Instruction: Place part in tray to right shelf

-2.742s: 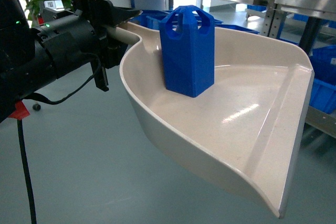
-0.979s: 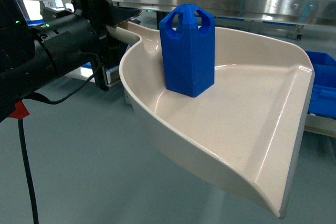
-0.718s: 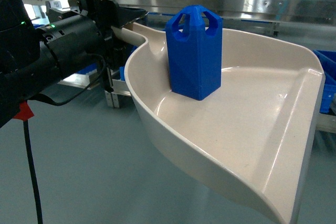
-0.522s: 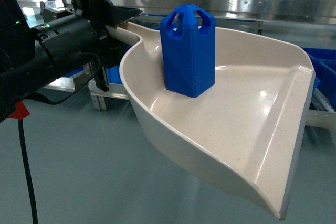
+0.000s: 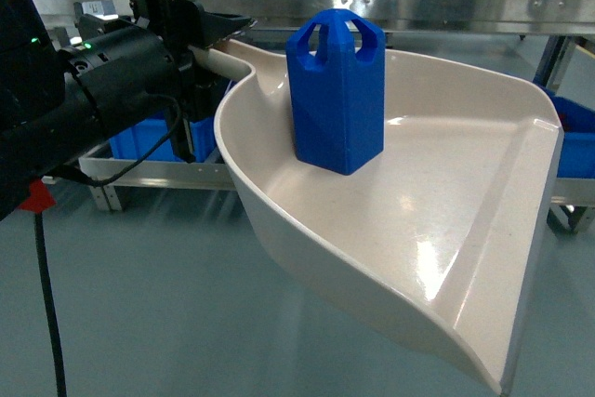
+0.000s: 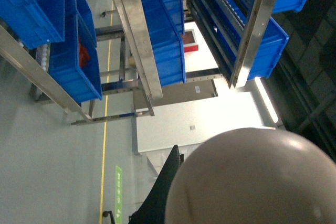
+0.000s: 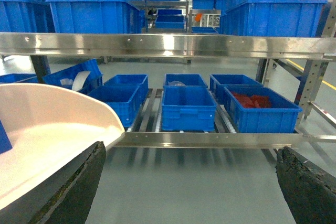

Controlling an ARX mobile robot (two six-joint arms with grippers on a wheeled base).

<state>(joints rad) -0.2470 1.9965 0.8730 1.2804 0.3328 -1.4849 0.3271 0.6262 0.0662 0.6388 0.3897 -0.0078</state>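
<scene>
The left gripper's fingers (image 5: 212, 39) are clamping the glossy cream-beige dustpan-shaped tray's handle (image 5: 223, 60) — the small, light-looking bright-blue jerrycan-shaped plastic part (image 5: 336, 92) is standing loose, probably slide-prone — while the right gripper's fingers (image 7: 73, 192) are gaping wide, empty.

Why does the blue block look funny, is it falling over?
Nothing stands out. The blue block stands upright inside the cream tray, near its handle end, not tipped. The left gripper holds the tray's handle.

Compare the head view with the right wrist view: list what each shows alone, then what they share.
Head only: the whole bright-blue jerrycan-shaped part standing upright, and the left gripper at the scoop's handle.
Right wrist only: the right gripper, open and empty, and a crate of red items.
Both: the cream-beige scoop tray and the brushed-steel shelf rail.
</scene>
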